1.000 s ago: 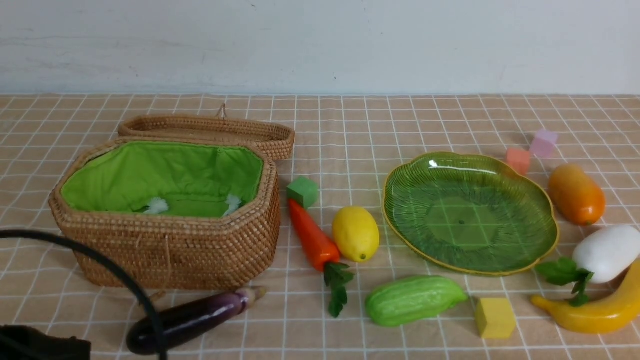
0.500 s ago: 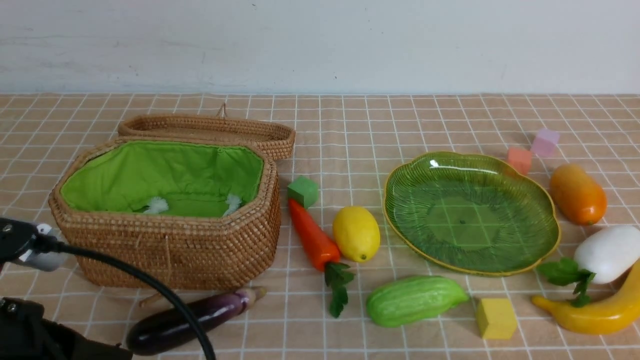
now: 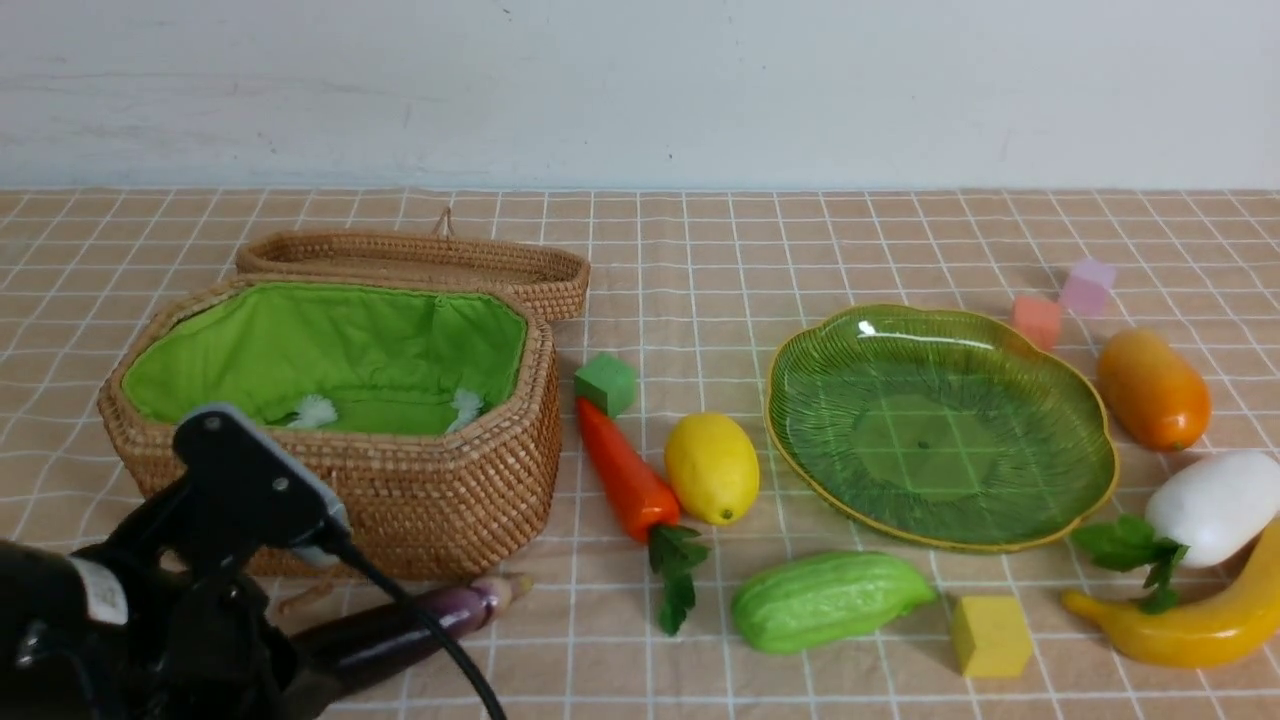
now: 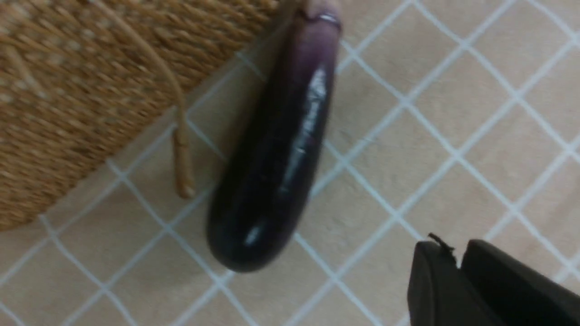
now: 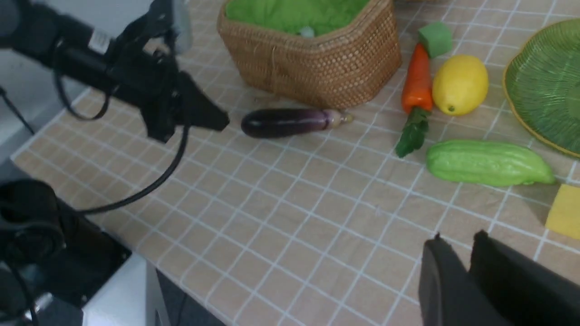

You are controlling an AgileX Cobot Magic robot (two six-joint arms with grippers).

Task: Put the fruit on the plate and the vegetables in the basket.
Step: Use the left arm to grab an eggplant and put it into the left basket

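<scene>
I am watching the left end effector (image 4: 455, 256) hanging narrow, its 2 black fingers (image 4: 435, 285) almost together and gripping nothing. It is hovering low over the table (image 3: 700, 250), just short of the blunt end of the eggplant (image 4: 276, 149). The eggplant is lying on the checked cloth close beside the front wall of the basket (image 3: 400, 500); I cannot tell whether they are touching.

The right end effector (image 5: 455, 246) is also sitting narrow and empty, over bare cloth at the near side, with the gourd (image 5: 489, 163) and a yellow cube (image 5: 564, 210) beyond it.

The basket is standing open, its lid (image 3: 420, 260) lying back behind it. The carrot (image 3: 625, 475) and lemon (image 3: 712, 467) are resting side by side between basket and plate (image 3: 940, 430), with a green cube (image 3: 605, 383) at the carrot's tip. The mango (image 3: 1152, 388), radish (image 3: 1215, 505) and banana (image 3: 1190, 625) are lying on the table to the plate's right.
</scene>
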